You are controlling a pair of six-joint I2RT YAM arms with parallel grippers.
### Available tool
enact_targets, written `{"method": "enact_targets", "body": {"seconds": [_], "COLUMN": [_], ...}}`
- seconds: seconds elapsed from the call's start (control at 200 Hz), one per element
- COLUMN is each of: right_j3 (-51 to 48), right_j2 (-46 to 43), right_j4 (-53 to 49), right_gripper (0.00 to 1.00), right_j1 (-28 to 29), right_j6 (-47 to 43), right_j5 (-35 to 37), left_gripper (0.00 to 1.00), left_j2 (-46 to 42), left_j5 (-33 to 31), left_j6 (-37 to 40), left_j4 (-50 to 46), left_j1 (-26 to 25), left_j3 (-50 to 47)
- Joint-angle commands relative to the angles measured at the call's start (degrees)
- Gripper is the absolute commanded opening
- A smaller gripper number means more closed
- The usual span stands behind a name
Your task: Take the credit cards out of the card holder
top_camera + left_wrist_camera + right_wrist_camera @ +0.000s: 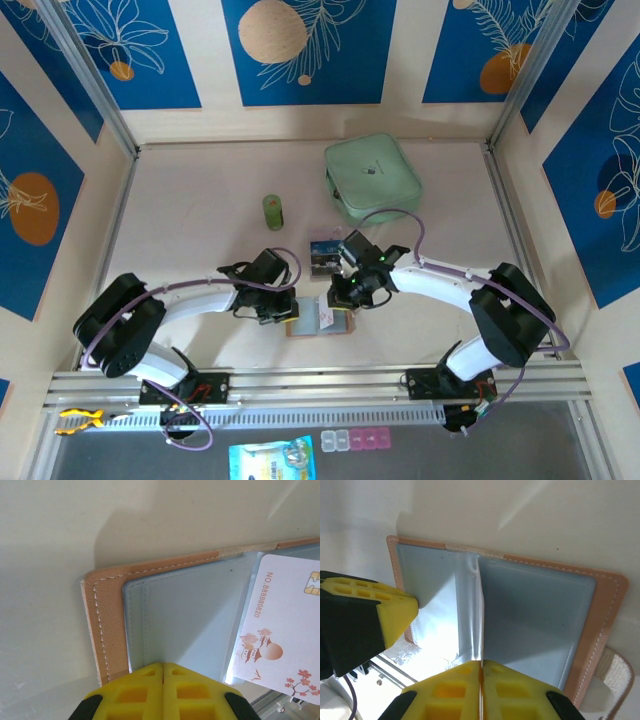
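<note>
Left end effector [163, 668] is pressed together over the opened holder [105, 625]; right end effector [481, 667] is slightly open. "NO.888880820" is printed on a card [282, 625].

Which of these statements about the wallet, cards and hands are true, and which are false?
1. The wallet lies open on the table. True.
2. The left hand is wide open. False: its fingers are shut together at the wallet's edge.
3. A pale card with a chip and blossom print lies over the wallet's inner side. True.
4. The mint case sits at the near edge by the arm bases. False: it lies at the far side of the table.
5. A printed card lies on the table beyond the wallet. True.
</note>
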Motion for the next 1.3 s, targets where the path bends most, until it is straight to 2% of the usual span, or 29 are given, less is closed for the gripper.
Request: {"method": "enact_targets", "body": {"seconds": [0.0, 0.73, 1.005, 1.295], "right_j3": [1.69, 2.33, 3.08, 4.98], "right_j2": [0.82, 2.81, 0.05, -2.28], "right_j4": [-2.08, -0.98, -2.83, -7.03], "right_gripper": [0.1, 0.1, 0.08, 0.05], "right_j1": [0.79, 2.44, 2.44, 1.92], "right_j6": [-0.76, 0.34, -0.06, -2.21], "right_j5": [0.84, 1.1, 2.58, 4.61], "left_gripper": [0.0, 0.0, 0.0, 0.0], "left_j2": [1.77, 5.12, 0.92, -1.29], "left_j5": [-0.41, 1.42, -3.52, -5.73], "left_j6": [0.67, -0.84, 0.87, 1.95], "left_j4": [-2.18, 1.92, -4.59, -7.99], "left_j1": [-0.27, -2.71, -2.6, -2.05], "left_j3": [0.0, 1.97, 3.18, 3.46]}}
